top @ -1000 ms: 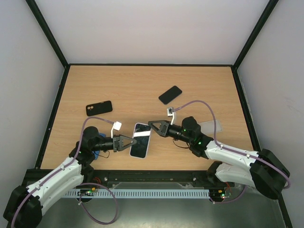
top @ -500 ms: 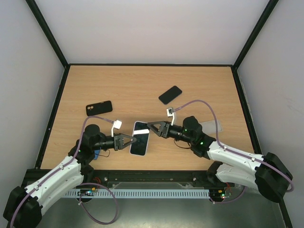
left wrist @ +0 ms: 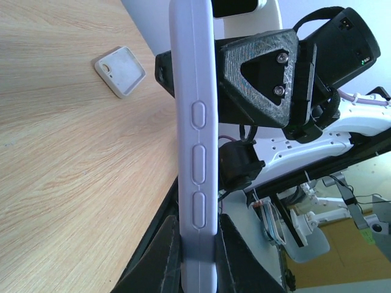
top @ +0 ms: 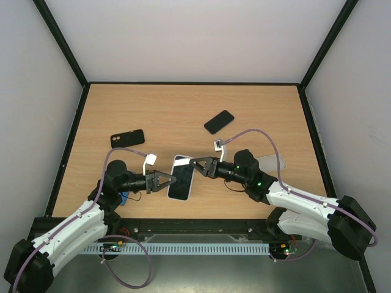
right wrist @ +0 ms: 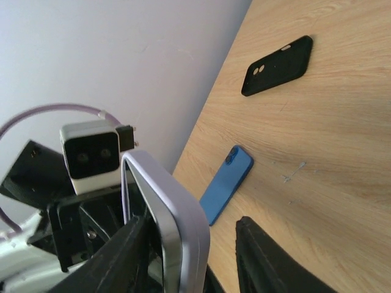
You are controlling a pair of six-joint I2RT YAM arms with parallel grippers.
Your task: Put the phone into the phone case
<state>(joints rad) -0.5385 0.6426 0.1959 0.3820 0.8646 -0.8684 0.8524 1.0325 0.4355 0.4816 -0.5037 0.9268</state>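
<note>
Left wrist shows left hand (left wrist: 197, 247) clamped on lilac case (left wrist: 197, 122); right wrist shows right hand (right wrist: 194, 250) parted.

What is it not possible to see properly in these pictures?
Top view: the blue phone is mostly hidden under the left arm.
Left wrist view: the lavender case shows edge-on; whether the phone sits fully inside is unclear.
Right wrist view: the bottom edge cuts off that case.
Top view: the clear case is faint, partly behind the right arm.
</note>
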